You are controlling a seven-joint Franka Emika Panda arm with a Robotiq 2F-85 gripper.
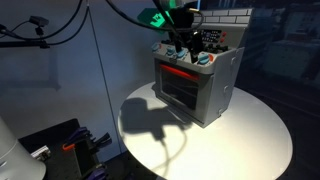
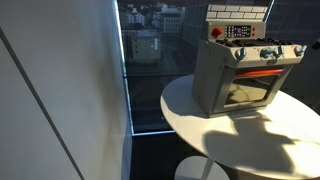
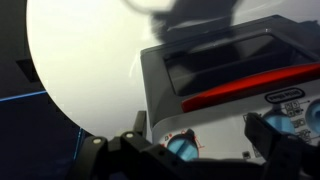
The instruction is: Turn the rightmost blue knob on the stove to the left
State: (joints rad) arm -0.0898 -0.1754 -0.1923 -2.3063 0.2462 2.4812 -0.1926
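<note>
Right now the gripper (image 1: 187, 48) hangs over the top front edge of the stove (image 1: 200, 95), which sits on the round white table (image 1: 250, 140). In the wrist view its claw is wide. The dark fingers (image 3: 125, 158) stand apart at roughly seven and four o'clock of the picture, and the rightmost blue knob (image 3: 182, 147) sits low in the gap between them, near six o'clock. I cannot tell whether either pad touches it.

That view looks flipped. The red strip (image 3: 250, 95) lies at about two o'clock from the knob, with the dark glass door (image 3: 235, 60) beyond it. A neighbouring blue knob (image 3: 300, 118) shows near three o'clock, seemingly outside the far finger.

To my eye the straddle is deliberate: with one finger on each side, closing would pinch the knob across its width, so that a roll of the wrist could turn it leftward. The grasp looks not yet made. The knob is tiny, so the pads may slip, and the light stove could shift on the table.
</note>
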